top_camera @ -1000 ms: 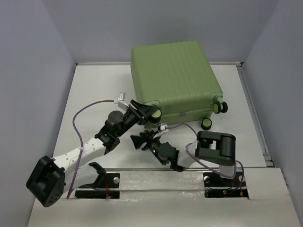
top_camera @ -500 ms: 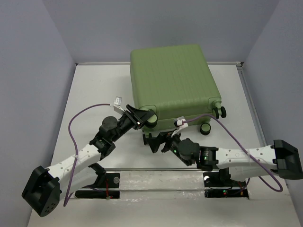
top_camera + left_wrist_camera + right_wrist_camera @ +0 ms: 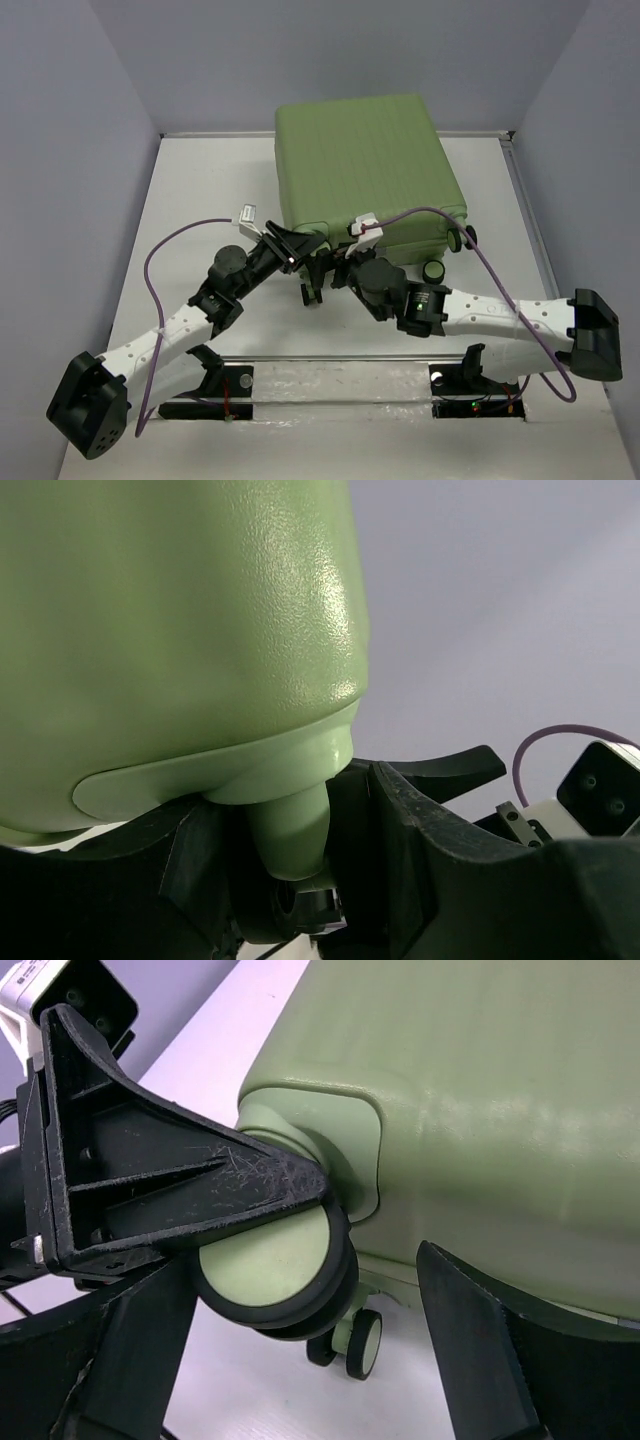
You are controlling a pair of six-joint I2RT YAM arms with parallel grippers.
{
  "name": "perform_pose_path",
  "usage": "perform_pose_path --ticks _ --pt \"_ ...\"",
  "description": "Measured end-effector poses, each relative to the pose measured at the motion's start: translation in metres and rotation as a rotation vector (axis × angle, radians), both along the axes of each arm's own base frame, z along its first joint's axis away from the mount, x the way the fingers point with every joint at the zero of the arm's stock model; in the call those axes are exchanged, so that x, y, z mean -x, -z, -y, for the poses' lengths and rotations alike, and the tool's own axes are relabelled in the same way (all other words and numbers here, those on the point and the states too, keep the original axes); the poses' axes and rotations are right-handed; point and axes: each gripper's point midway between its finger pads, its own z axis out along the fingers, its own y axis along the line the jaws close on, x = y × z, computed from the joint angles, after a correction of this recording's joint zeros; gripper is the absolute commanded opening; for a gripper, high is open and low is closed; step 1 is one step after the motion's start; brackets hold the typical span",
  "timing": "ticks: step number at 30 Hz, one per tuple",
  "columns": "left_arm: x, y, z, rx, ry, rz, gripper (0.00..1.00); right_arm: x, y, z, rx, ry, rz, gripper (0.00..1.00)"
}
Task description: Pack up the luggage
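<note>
Luggage (image 3: 365, 165), big and green with a ribbed shell, shut and lying flat on the white counter (image 3: 200, 190). Small wheels along the luggage's near side. Both hands down at one near corner of the luggage, by the corner wheel (image 3: 272, 1272).

Left hand (image 3: 305, 246) closed on that corner wheel. In the left wrist view, the wheel's green leg (image 3: 293, 825) right between the two black fingers (image 3: 420, 820), just under the luggage's round corner. In the right wrist view, one left finger (image 3: 190, 1185) pressed flat on the wheel's side.

Right hand (image 3: 322, 277) open wide, holding nothing. Just in front of the same corner of the luggage, with the corner wheel between its two fingers (image 3: 470, 1350) but not touching them. Another small wheel (image 3: 360, 1345) farther along under the luggage. Purple cable (image 3: 425, 212) looping over the luggage's near edge.
</note>
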Motion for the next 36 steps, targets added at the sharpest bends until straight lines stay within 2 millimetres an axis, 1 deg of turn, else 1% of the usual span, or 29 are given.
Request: perform_pose_path --ticks 2,3,5,6,8,9,10,11,12,13,14,15,16,18,20,21,22,25,27,28,29,31,32,36 --pt "-0.001 0.000 -0.001 0.003 -0.002 0.003 0.37 -0.005 0.001 -0.002 0.021 -0.001 0.012 0.85" --pt "-0.001 0.000 -0.001 0.005 -0.002 0.005 0.38 -0.006 0.002 -0.004 0.028 -0.006 0.017 0.79" --pt "-0.001 -0.001 -0.002 0.008 -0.004 0.005 0.38 -0.008 0.005 -0.009 0.045 -0.017 0.027 0.71" --pt "-0.001 -0.001 -0.002 0.009 -0.004 0.006 0.38 -0.010 0.007 -0.014 0.056 -0.023 0.032 0.68" --pt "-0.001 -0.001 -0.002 0.011 -0.004 0.007 0.39 -0.012 0.011 -0.020 0.071 -0.031 0.034 0.67" --pt "-0.001 -0.001 -0.002 0.013 -0.004 0.007 0.39 -0.013 0.015 -0.023 0.080 -0.033 0.035 0.64" --pt "-0.002 -0.001 -0.003 0.013 -0.006 0.008 0.41 -0.015 0.018 -0.026 0.086 -0.032 0.037 0.42" --pt "-0.002 -0.001 -0.003 0.013 -0.008 0.009 0.44 -0.017 0.019 -0.027 0.089 -0.028 0.043 0.33" --pt "-0.003 -0.001 -0.004 0.011 -0.011 0.012 0.48 -0.017 0.019 -0.028 0.093 -0.030 0.051 0.27" --pt "-0.004 -0.001 -0.005 0.010 -0.016 0.019 0.56 -0.018 0.019 -0.028 0.102 -0.027 0.061 0.13" --pt "-0.005 -0.001 -0.006 0.008 -0.020 0.022 0.60 -0.019 0.018 -0.028 0.106 -0.024 0.069 0.08" --pt "-0.005 -0.001 -0.006 0.005 -0.019 0.025 0.64 -0.019 0.018 -0.029 0.104 -0.023 0.072 0.07" --pt "-0.005 -0.001 -0.007 0.000 -0.021 0.027 0.69 -0.020 0.017 -0.029 0.092 -0.020 0.076 0.07" --pt "-0.004 0.000 -0.010 -0.028 -0.025 0.049 0.74 -0.020 0.018 -0.029 0.083 -0.022 0.078 0.07" --pt "-0.001 0.000 -0.021 -0.105 -0.043 0.104 0.75 -0.020 0.016 -0.026 0.072 -0.015 0.079 0.07" --pt "0.002 -0.001 -0.032 -0.156 -0.076 0.137 0.76 -0.019 0.016 -0.023 0.072 -0.015 0.079 0.07" --pt "0.004 -0.003 -0.041 -0.193 -0.108 0.164 0.75 -0.018 0.016 -0.020 0.073 -0.016 0.078 0.07" --pt "0.008 -0.018 -0.070 -0.255 -0.221 0.249 0.66 -0.016 0.016 -0.014 0.078 -0.027 0.073 0.07" --pt "0.012 -0.017 -0.083 -0.296 -0.265 0.271 0.63 -0.016 0.015 -0.013 0.083 -0.033 0.071 0.07" --pt "0.014 -0.018 -0.091 -0.311 -0.295 0.307 0.60 -0.016 0.015 -0.012 0.086 -0.036 0.070 0.07" --pt "0.015 -0.017 -0.092 -0.316 -0.298 0.314 0.59 -0.015 0.015 -0.011 0.089 -0.038 0.068 0.07" --pt "0.015 0.004 -0.092 -0.369 -0.287 0.310 0.58 -0.015 0.015 -0.009 0.093 -0.040 0.066 0.07" --pt "0.014 0.025 -0.091 -0.411 -0.270 0.286 0.57 -0.015 0.014 -0.008 0.094 -0.043 0.064 0.07" --pt "0.018 0.091 -0.087 -0.560 -0.191 0.197 0.56 -0.012 0.013 -0.001 0.092 -0.056 0.058 0.07"
